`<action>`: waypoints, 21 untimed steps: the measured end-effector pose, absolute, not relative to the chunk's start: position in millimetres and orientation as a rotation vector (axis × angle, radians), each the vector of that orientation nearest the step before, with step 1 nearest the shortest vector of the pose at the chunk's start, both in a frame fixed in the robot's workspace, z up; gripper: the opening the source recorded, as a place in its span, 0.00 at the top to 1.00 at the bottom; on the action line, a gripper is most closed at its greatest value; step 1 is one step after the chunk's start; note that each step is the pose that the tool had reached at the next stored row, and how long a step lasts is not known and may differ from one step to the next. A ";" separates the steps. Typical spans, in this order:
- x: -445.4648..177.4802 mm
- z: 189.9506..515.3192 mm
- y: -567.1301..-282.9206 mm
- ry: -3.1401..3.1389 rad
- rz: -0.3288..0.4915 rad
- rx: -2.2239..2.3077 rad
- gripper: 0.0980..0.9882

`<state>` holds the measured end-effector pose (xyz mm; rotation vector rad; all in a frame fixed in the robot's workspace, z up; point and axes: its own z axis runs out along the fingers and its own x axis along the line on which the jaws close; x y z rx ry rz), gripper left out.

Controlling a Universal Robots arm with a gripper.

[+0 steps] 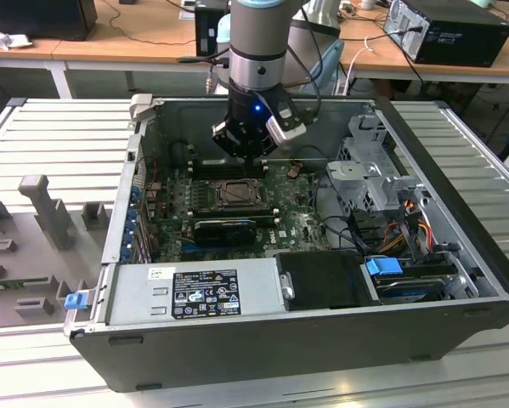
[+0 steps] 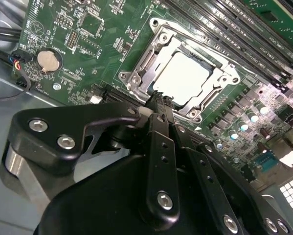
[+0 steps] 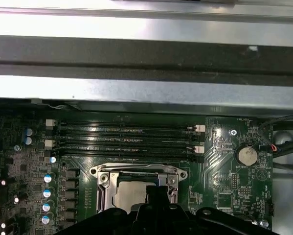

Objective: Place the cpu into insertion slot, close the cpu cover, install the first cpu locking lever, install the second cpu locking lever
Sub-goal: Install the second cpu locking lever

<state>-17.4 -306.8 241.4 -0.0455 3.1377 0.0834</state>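
Jaws (image 2: 158,100) drawn together to a narrow tip, clenched on nothing visible, poised just above the far edge of the cpu cover (image 2: 145,66). In the exterior view, hanging over the open computer case (image 1: 458,170), right above the insertion slot (image 1: 236,193). Cpu (image 2: 183,76) lying flat in the socket, pale metal top showing through the cover's square window. Cover folded down over the chip and apparently flat, though hard to judge from this angle. In the first wrist view, same chip (image 3: 129,196) framed by the silver cover (image 3: 136,171), partly hidden behind the black fingertips (image 3: 156,193). Beyond the socket, long black memory slots (image 3: 126,137) running parallel; a round coin battery (image 3: 245,156) well off to one side on the green motherboard (image 3: 224,181). Further out, a grey power supply (image 1: 195,291) along the case's near wall, ribbed metal bench (image 1: 59,144) around it.
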 end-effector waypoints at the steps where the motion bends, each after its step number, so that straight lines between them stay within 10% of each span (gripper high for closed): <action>1: -17.4 241.2 -307.1 3.138 0.083 -0.045 0.99; 21: -17.4 251.5 -316.0 3.138 0.083 -0.045 0.99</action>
